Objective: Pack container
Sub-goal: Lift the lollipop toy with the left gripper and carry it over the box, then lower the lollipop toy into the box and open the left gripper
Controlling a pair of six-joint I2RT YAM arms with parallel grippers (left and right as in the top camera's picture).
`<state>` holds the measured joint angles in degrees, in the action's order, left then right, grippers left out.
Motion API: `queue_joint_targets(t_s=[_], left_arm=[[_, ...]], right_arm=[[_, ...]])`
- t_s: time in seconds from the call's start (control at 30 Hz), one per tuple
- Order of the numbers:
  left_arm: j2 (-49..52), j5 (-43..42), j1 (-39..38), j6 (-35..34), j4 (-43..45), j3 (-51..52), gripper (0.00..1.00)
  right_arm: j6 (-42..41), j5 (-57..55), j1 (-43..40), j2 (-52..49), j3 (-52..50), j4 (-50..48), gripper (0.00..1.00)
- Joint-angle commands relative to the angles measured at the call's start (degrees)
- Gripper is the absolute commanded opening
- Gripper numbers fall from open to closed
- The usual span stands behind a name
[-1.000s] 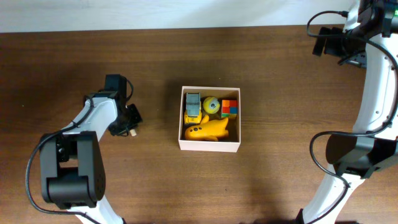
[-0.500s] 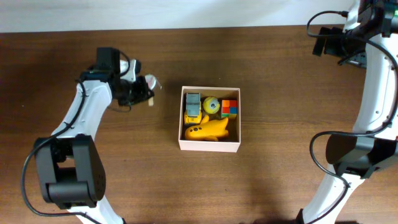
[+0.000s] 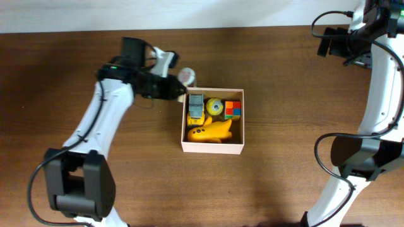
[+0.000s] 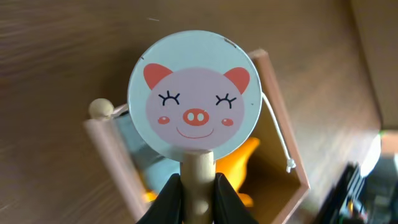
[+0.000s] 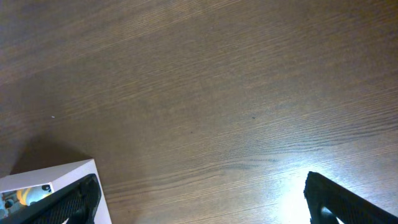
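— Overhead?
— The container [image 3: 213, 149] sits mid-bench [image 3: 284, 101] with toys [image 3: 211, 130] inside; the left hand [image 3: 179, 92] is at its upper-left corner.
— Left wrist?
— Clamped on the pig-faced toy [image 4: 194, 93] by its stick, over that corner.
— Right wrist?
— The right hand [image 5: 202, 199] is spread wide above the bench, the container's corner at lower left.

Left arm [image 3: 104, 126] stretched forward, angled inward; left gripper [image 4: 199, 190] clamped on rattle [image 4: 194, 93] stem. Right arm [image 3: 384, 88] extended along right edge; right gripper [image 5: 199, 196] jaws wide apart.
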<state>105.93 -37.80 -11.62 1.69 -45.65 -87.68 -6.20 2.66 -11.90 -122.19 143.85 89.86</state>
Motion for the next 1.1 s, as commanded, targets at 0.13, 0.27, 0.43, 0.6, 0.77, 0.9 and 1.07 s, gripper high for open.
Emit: queue_joint_targets(t_s=[0.13, 0.27, 0.43, 0.6, 0.77, 0.9, 1.07], left_arm=[[-1.7, 18.2, -11.1, 8.8, -1.8, -1.0, 0.06], [-1.6, 28.5, -14.7, 13.5, -1.9, -0.9, 0.06], [-1.3, 31.6, -16.0, 14.9, -0.9, -0.9, 0.06], [-1.3, 30.7, -16.5, 14.9, -1.6, -0.9, 0.06], [-1.3, 30.1, -18.8, 14.9, -1.9, -0.9, 0.06], [-1.3, 30.1, -20.7, 19.4, -2.1, -0.7, 0.06], [-1.3, 30.2, -21.8, 34.9, -2.0, -0.7, 0.03]], right_arm=[[-0.1, 0.4, 0.3, -0.5, 0.7, -0.1, 0.99], [-0.1, 0.4, 0.3, -0.5, 0.7, -0.1, 0.99], [-0.1, 0.4, 0.3, -0.5, 0.7, -0.1, 0.99], [-0.1, 0.4, 0.3, -0.5, 0.7, -0.1, 0.99], [-0.1, 0.4, 0.3, -0.5, 0.7, -0.1, 0.99], [-0.1, 0.4, 0.3, -0.5, 0.7, -0.1, 0.99], [-0.1, 0.4, 0.3, -0.5, 0.7, -0.1, 0.99]])
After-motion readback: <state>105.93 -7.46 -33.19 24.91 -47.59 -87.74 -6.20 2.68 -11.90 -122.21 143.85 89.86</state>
